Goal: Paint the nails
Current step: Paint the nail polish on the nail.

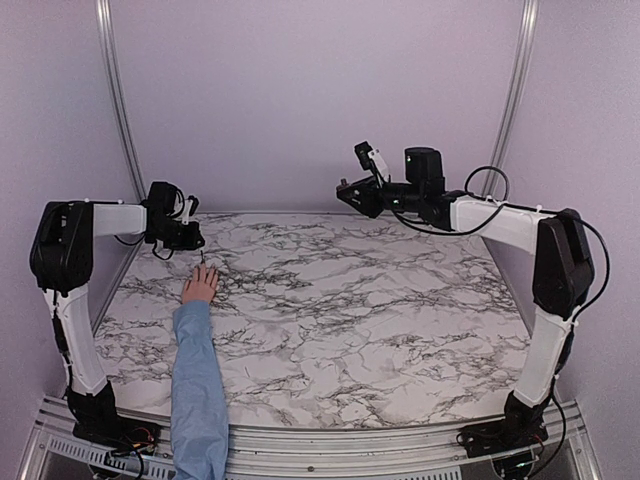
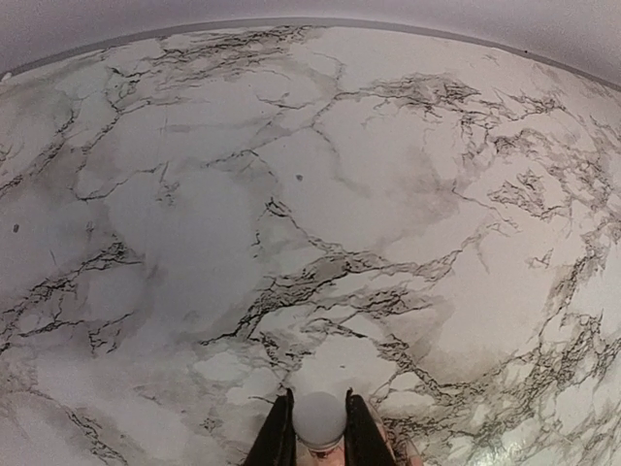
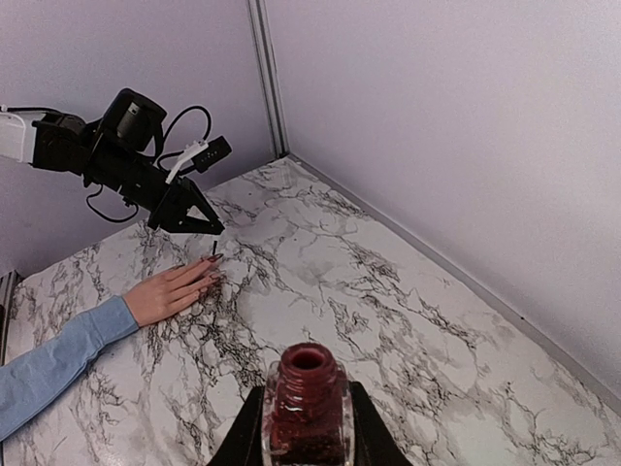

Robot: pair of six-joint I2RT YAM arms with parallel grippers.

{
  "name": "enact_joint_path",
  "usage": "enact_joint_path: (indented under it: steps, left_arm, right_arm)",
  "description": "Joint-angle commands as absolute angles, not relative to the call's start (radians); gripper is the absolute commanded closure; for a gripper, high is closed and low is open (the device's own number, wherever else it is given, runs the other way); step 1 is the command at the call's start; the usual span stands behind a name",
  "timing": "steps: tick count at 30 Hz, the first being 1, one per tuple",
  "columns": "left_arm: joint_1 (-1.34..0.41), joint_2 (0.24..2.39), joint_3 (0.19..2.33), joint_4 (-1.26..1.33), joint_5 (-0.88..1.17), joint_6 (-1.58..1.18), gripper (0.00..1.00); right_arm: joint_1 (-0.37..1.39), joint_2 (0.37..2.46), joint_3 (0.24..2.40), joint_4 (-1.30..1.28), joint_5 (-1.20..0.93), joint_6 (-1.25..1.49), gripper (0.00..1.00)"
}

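Note:
A light-skinned hand [image 1: 200, 285] with a light blue sleeve [image 1: 198, 380] lies flat on the marble table at the left. Its nails [image 3: 213, 259] show dark at the fingertips in the right wrist view. My left gripper [image 1: 192, 240] hovers just beyond the fingertips, shut on a white brush cap [image 2: 319, 417]. The thin dark brush [image 3: 213, 249] points down over the nails. My right gripper [image 1: 347, 192] is raised at the back centre, shut on an open bottle of red polish [image 3: 309, 398].
The marble table [image 1: 380, 300] is walled by lilac panels behind and at the sides, with metal posts [image 1: 118, 110] in the back corners. The sleeved arm reaches in over the near edge by the left arm's base.

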State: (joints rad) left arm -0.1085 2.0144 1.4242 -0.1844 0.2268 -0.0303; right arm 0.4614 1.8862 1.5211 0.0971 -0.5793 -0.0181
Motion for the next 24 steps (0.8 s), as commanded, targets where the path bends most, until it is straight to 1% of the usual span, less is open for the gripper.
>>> enact_joint_path:
  steps: [1, 24]
  left_arm:
    - [-0.112, 2.001, 1.419, -0.174, 0.236, -0.029, 1.0]
    - [-0.11, 2.053, 1.433, -0.183, 0.196, -0.031, 1.0]
  right_arm:
    - [0.454, 1.847, 1.524, 0.125, -0.593, -0.008, 1.0]
    - [0.454, 1.87, 1.543, 0.119, -0.588, -0.009, 1.0]
